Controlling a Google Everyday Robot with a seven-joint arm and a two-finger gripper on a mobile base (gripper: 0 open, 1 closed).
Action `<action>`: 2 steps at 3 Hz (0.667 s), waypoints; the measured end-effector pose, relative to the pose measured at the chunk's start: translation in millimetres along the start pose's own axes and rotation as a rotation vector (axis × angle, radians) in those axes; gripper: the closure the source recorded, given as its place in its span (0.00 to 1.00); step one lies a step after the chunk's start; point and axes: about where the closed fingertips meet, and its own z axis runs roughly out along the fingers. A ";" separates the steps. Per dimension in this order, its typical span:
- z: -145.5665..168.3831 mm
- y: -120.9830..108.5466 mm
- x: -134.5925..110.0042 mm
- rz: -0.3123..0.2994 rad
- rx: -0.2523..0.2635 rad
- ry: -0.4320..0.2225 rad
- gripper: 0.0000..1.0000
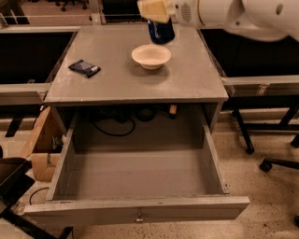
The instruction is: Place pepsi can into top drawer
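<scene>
The pepsi can point(161, 31), dark blue, hangs upright under my gripper point(155, 11) at the back of the grey table top point(187, 79), just behind the bowl. The gripper's pale fingers are closed on the can's top. My white arm reaches in from the upper right. The top drawer point(135, 207) is pulled fully open below the table's front edge. Its grey inside holds a cable and a few small things at the back, and its small metal knob point(138, 218) shows on the front panel.
A white bowl point(151, 56) sits on the table in front of the can. A flat dark blue packet point(84, 67) lies at the table's left. A cardboard box point(39, 140) stands left of the drawer. Chair bases point(280, 163) stand at the right. A cable lies in the back of the drawer.
</scene>
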 end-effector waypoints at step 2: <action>-68.0 25.5 127.5 0.064 -0.133 -0.004 1.00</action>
